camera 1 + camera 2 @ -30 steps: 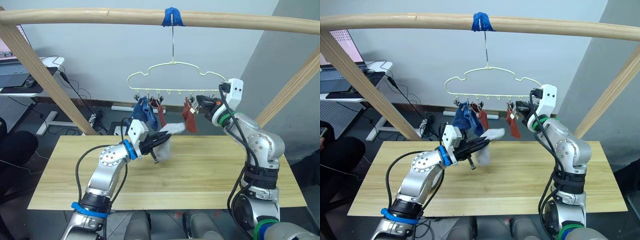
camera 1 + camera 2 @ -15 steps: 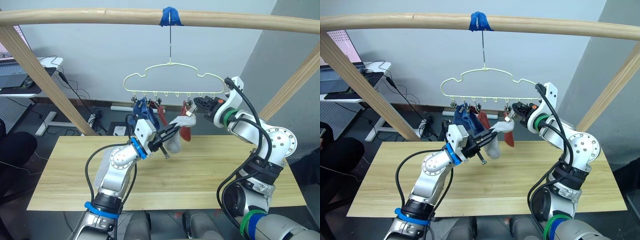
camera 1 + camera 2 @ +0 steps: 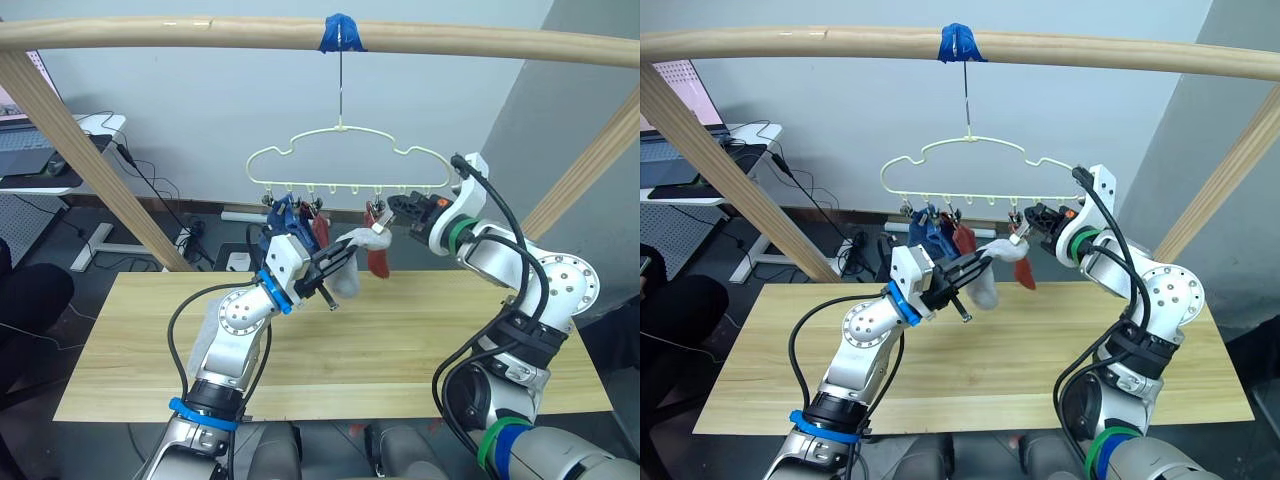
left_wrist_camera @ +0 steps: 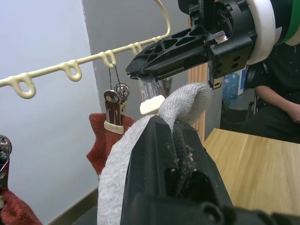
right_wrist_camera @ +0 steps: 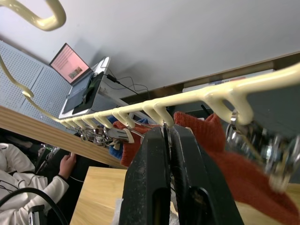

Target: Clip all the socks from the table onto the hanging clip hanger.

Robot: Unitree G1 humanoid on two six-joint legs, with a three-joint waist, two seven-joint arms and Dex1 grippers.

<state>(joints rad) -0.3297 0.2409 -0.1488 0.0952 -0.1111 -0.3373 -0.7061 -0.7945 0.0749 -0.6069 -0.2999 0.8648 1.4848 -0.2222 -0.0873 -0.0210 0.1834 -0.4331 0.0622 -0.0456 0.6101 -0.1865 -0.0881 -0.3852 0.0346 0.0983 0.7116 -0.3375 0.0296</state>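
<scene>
The cream clip hanger (image 3: 340, 160) hangs by its hook from the wooden rail. A blue sock (image 3: 283, 215) and two rust red socks (image 3: 320, 228) (image 3: 379, 256) hang from its clips. My left gripper (image 3: 338, 263) is shut on a light grey sock (image 3: 349, 272) and holds its top edge up just under a clip (image 4: 149, 91). That clip is pinched by my right gripper (image 3: 394, 208), which is shut on it at the hanger's right side. In the right wrist view the fingers (image 5: 154, 154) sit just below the hanger bar (image 5: 197, 96). The table (image 3: 420, 350) lies below.
The thick wooden rail with blue tape (image 3: 345, 33) spans the top, with slanted wooden posts at left (image 3: 90, 160) and right (image 3: 590, 170). A desk with a laptop (image 3: 40, 150) stands at the back left. A seated person (image 4: 276, 93) is off to one side.
My left gripper has lifted the grey sock from above the table up to the hanger's clips. My right gripper has stayed shut on the clip.
</scene>
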